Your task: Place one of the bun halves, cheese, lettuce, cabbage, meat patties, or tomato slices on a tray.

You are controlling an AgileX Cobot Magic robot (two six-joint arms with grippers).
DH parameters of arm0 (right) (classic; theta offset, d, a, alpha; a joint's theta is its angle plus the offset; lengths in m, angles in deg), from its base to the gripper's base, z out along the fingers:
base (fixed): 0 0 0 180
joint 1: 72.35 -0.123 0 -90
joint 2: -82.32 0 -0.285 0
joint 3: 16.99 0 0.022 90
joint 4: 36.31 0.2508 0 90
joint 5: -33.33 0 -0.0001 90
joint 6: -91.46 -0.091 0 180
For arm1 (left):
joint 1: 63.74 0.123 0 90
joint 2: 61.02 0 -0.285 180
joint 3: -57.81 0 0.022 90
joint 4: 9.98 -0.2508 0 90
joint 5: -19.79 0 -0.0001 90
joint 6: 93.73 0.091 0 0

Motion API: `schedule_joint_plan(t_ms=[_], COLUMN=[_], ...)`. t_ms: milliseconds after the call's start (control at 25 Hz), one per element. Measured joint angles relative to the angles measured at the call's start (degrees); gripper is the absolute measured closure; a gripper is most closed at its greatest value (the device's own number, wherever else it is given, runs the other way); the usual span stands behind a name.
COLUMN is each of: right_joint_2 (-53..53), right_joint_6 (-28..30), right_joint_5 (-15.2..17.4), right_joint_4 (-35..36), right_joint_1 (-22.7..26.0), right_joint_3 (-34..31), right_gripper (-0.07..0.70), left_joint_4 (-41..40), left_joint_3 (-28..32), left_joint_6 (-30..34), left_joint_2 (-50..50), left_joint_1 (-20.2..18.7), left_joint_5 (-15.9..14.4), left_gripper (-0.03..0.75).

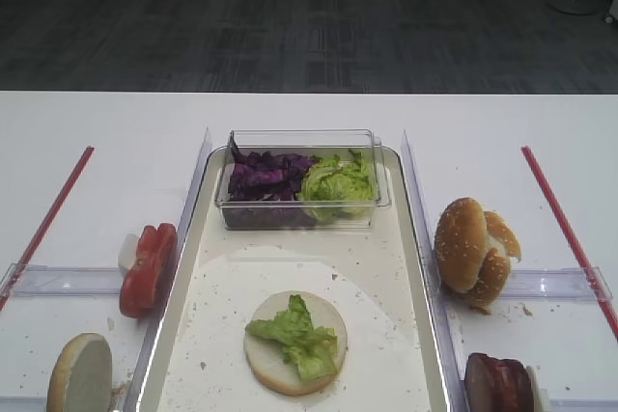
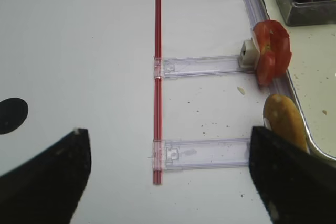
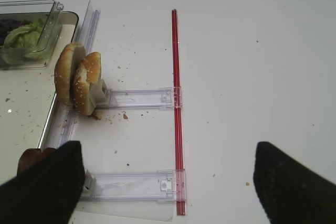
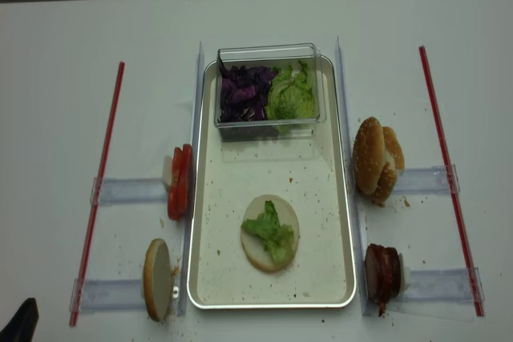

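The cream tray (image 1: 217, 335) holds a bun half (image 1: 266, 362), cut face up, with a lettuce (image 1: 299, 335) piece on it. More lettuce (image 1: 338, 185) and purple cabbage (image 1: 266, 178) fill a clear tub at the tray's far end. Tomato slices (image 1: 148, 267) and a bun half (image 1: 80, 373) stand left of the tray. Right of it are two bun halves (image 1: 473, 250) and meat patties (image 1: 497, 383). Cheese is out of view. My right gripper (image 3: 168, 182) is open over a clear rail, empty. My left gripper (image 2: 168, 177) is open and empty beside the left bun half (image 2: 286, 119).
Red strips (image 1: 560, 219) (image 1: 48, 214) run along both sides of the white table. Clear plastic rails (image 3: 142, 98) (image 2: 205, 66) hold the food upright beside the tray. Crumbs speckle the tray. The table's far edge meets dark floor.
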Motion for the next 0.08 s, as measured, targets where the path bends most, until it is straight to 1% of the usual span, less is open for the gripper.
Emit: schedule_joint_plan(t_ms=[80], right_joint_2=[0.0], right_joint_6=[0.0], right_joint_5=[0.0], right_joint_4=[0.0], right_joint_1=[0.0], right_joint_3=[0.0], right_gripper=[-0.034], left_joint_4=[0.0], left_joint_3=[0.0], left_joint_6=[0.0], left_joint_2=[0.0], left_joint_1=[0.0], left_joint_5=[0.0], left_gripper=[0.15])
